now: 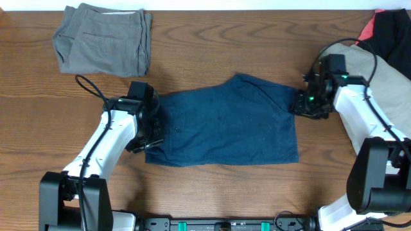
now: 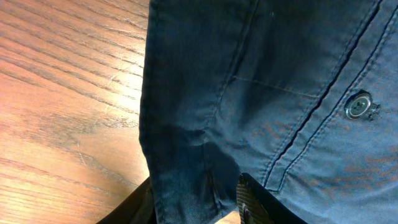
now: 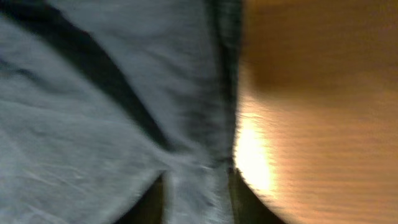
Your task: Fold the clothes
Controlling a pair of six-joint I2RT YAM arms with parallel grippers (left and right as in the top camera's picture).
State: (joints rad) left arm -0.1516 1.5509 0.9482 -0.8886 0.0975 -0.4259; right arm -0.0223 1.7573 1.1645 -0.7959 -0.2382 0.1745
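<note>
A dark blue pair of shorts lies spread on the wooden table in the middle. My left gripper is part open at its left edge; the left wrist view shows the denim edge between the fingers, with a button to the right. My right gripper is closing on the shorts' upper right corner; the right wrist view is blurred and shows cloth between the fingers.
A folded grey garment lies at the back left. A pile of clothes, beige, black and red, sits at the back right, behind the right arm. Bare wood shows in front of the shorts.
</note>
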